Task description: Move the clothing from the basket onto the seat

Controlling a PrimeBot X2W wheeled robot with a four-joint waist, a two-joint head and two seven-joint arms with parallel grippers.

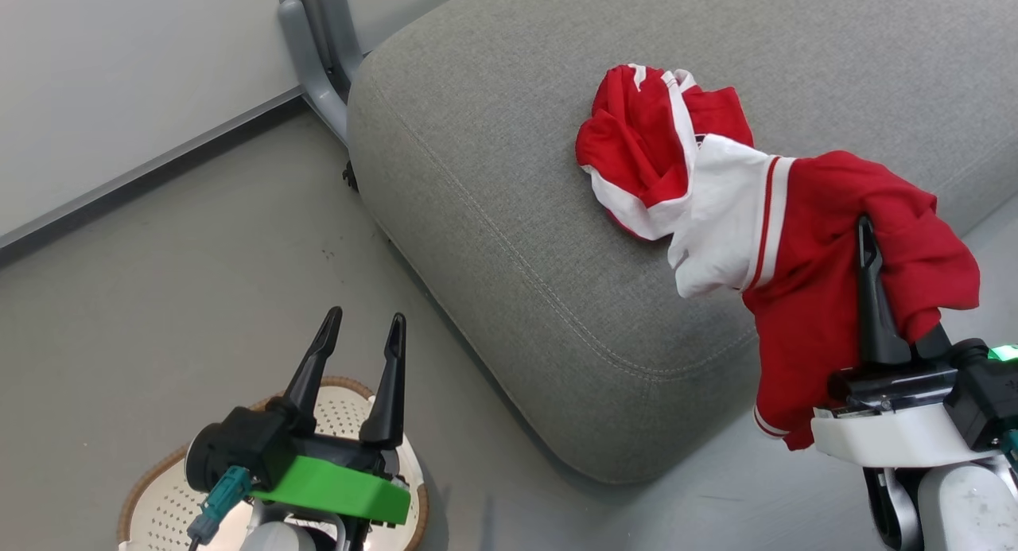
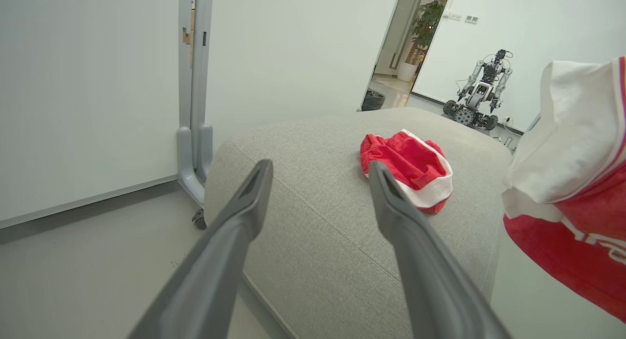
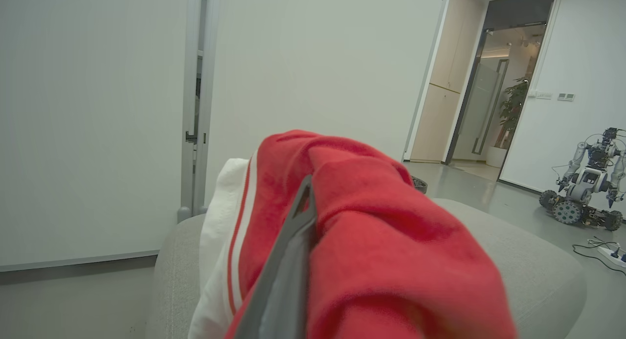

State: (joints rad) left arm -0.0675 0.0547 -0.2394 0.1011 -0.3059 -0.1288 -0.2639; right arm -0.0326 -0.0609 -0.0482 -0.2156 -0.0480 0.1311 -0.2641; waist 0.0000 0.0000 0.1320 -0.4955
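One red garment (image 1: 652,149) with a white band lies crumpled on the grey seat (image 1: 493,217); the left wrist view shows the same garment (image 2: 408,168) on the seat (image 2: 313,221). A second red and white garment (image 1: 803,257) hangs draped over my right gripper (image 1: 867,233), which is shut on it at the seat's right front corner. In the right wrist view this garment (image 3: 381,241) covers one finger and the other finger (image 3: 293,251) is pressed into the cloth. My left gripper (image 1: 362,328) is open and holds nothing, above the cream basket (image 1: 159,495) on the floor.
A grey panel foot (image 1: 318,50) stands on the floor at the seat's back left corner. Another wheeled robot (image 2: 479,92) is parked far off by a doorway, with a power strip (image 3: 611,253) on the floor near it.
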